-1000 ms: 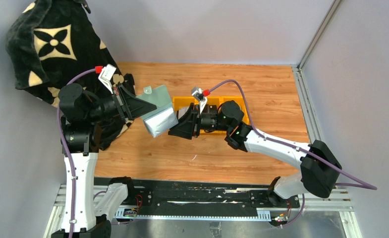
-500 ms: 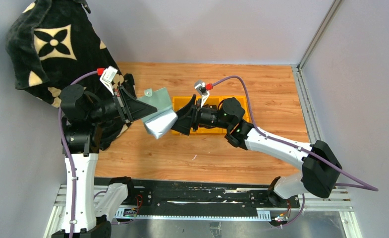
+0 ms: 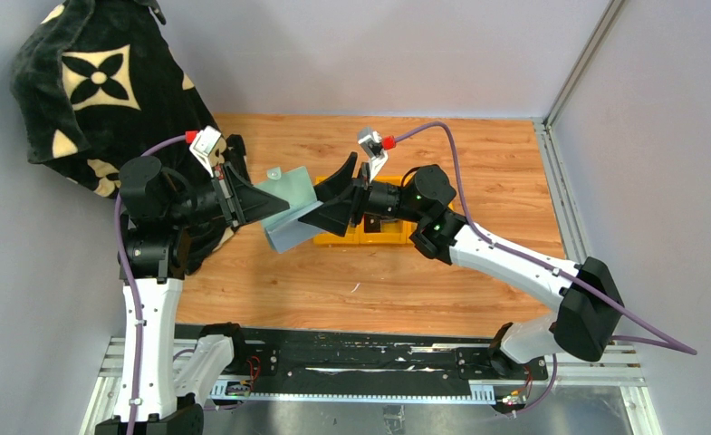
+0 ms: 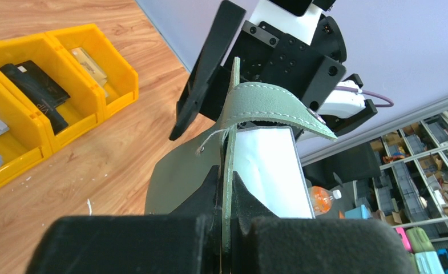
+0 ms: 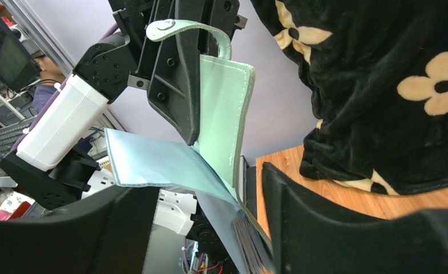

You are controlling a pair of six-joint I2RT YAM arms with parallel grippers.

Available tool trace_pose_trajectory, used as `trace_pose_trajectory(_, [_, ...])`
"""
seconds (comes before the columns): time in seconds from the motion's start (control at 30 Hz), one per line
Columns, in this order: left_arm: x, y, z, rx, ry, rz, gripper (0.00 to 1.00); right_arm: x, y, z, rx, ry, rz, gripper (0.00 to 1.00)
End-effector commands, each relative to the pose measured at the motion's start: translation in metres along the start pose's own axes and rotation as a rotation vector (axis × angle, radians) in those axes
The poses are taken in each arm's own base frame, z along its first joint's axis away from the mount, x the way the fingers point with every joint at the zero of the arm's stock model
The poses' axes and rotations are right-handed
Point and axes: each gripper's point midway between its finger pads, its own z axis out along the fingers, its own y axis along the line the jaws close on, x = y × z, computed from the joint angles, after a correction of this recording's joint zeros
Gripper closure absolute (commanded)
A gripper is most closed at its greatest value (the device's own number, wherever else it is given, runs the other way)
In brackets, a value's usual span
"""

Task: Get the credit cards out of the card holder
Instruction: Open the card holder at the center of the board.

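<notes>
The sage-green card holder (image 3: 290, 194) hangs open in the air above the table. My left gripper (image 3: 270, 203) is shut on one of its leaves, seen edge-on between the fingers (image 4: 228, 181). The snap tab (image 4: 275, 104) curls over the top, and a whitish sleeve face (image 4: 267, 165) shows beside it. My right gripper (image 3: 310, 205) is open, its jaws straddling the holder's free half. In the right wrist view (image 5: 204, 184) the clear sleeves (image 5: 153, 162) and green leaf (image 5: 224, 114) lie between the fingers. Thin grey edges (image 5: 250, 242) show there; whether they are the credit cards I cannot tell.
Yellow bins (image 3: 397, 217) stand behind the right gripper, one holding a black wallet (image 4: 33, 90) and another tan notes (image 4: 90, 57). A black flowered cloth (image 3: 98, 91) is heaped at the back left. Metal rails (image 3: 569, 208) edge the table on the right.
</notes>
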Motion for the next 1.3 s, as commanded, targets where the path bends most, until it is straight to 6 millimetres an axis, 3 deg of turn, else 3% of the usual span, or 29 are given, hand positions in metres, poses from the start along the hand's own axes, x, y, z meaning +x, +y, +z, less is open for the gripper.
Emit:
trace_pose_trajectory(0.0, [0.005,-0.009,-0.002,0.028,0.017,0.008,1.00,-0.007,0.003,0.005,-0.035,-0.005,0.015,0.40])
trace_pose_trajectory(0.07, [0.007,-0.009,-0.002,0.030,0.020,0.003,1.00,-0.007,0.003,0.007,-0.037,-0.003,0.030,0.50])
trace_pose_trajectory(0.2, [0.009,-0.010,-0.004,0.032,0.020,0.046,0.99,-0.008,0.008,0.009,-0.066,0.005,0.063,0.80])
trace_pose_trajectory(0.33, [0.005,-0.009,-0.007,-0.023,0.001,0.184,0.64,-0.009,0.012,0.005,-0.087,0.019,0.108,0.99])
trace_pose_trajectory(0.5, [0.000,-0.006,-0.011,-0.082,0.004,0.303,0.16,-0.008,0.001,-0.003,-0.047,0.030,0.188,1.00])
trace_pose_trajectory(0.63, [0.007,-0.015,-0.015,-0.051,0.023,0.390,0.00,-0.009,-0.011,-0.004,0.000,0.054,0.282,1.00])
trace_pose_trajectory(0.77, [0.013,-0.014,-0.021,-0.081,0.006,0.522,0.01,-0.008,-0.008,0.000,-0.003,0.094,0.320,1.00])
trace_pose_trajectory(0.83, [0.013,-0.007,-0.022,-0.120,-0.006,0.546,0.06,-0.007,-0.004,0.000,-0.012,0.101,0.314,1.00])
trace_pose_trajectory(0.97, [0.007,0.010,-0.020,-0.175,-0.011,0.528,0.24,-0.004,0.006,-0.001,-0.053,0.121,0.295,1.00])
trace_pose_trajectory(1.1, [0.000,0.017,-0.018,-0.190,-0.021,0.497,0.55,0.002,0.017,0.000,-0.100,0.148,0.286,1.00])
trace_pose_trajectory(1.27, [0.003,0.027,-0.015,-0.194,-0.011,0.452,0.72,0.006,0.023,0.005,-0.125,0.163,0.282,1.00])
